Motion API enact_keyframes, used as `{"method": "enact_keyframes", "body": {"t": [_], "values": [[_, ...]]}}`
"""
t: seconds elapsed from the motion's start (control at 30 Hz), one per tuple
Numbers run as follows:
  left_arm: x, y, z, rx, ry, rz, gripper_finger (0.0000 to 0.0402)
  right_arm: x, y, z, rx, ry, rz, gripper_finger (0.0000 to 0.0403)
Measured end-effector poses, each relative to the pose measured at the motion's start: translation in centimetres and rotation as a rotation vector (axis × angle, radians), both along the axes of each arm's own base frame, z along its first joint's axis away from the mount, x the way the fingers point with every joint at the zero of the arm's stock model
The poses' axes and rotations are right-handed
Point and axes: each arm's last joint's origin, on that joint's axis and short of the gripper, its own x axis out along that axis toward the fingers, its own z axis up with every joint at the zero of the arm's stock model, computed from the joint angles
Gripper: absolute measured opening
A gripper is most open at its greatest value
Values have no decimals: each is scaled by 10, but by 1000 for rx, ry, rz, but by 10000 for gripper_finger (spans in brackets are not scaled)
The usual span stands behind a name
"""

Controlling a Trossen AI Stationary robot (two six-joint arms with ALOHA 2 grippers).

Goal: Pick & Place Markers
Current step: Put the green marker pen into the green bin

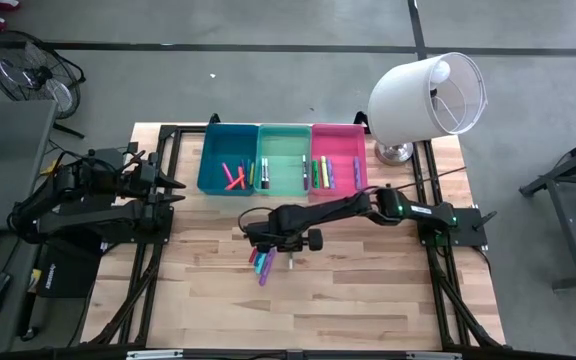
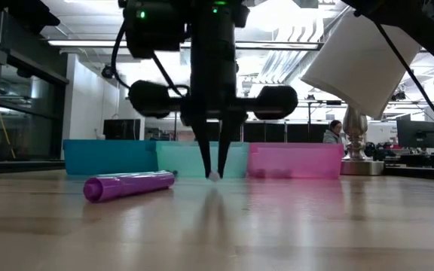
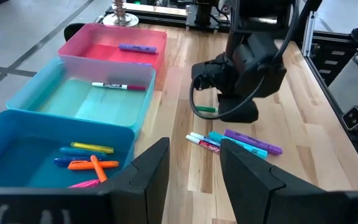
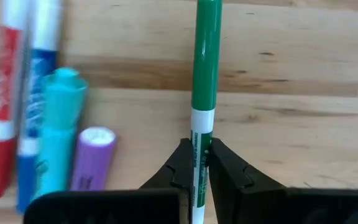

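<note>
Two arms work over the wooden surface. Nearest the front edge, a small cluster of loose markers lies in front of the mint green bin. Just beside them, the right end effector points down, its fingers pinched shut on a green-and-white marker just above the wood. Farther back, the blue bin, mint green bin and pink bin hold more markers. Left of the blue bin, the left end effector waits half open, empty.
</note>
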Motion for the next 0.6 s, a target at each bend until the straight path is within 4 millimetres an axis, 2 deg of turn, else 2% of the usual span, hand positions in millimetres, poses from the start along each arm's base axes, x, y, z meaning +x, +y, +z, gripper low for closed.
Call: {"method": "enact_keyframes", "body": {"t": [0.17,0.37,0.6], "values": [[0,0,0,0,0,0,140,-2,-4,14,-19,-32,12,19],[0,0,0,-3,-1,2,140,-4,-16,42,-69,-109,38,18],[0,0,0,-1,0,8,140,-13,-52,87,-175,-218,65,17]]}}
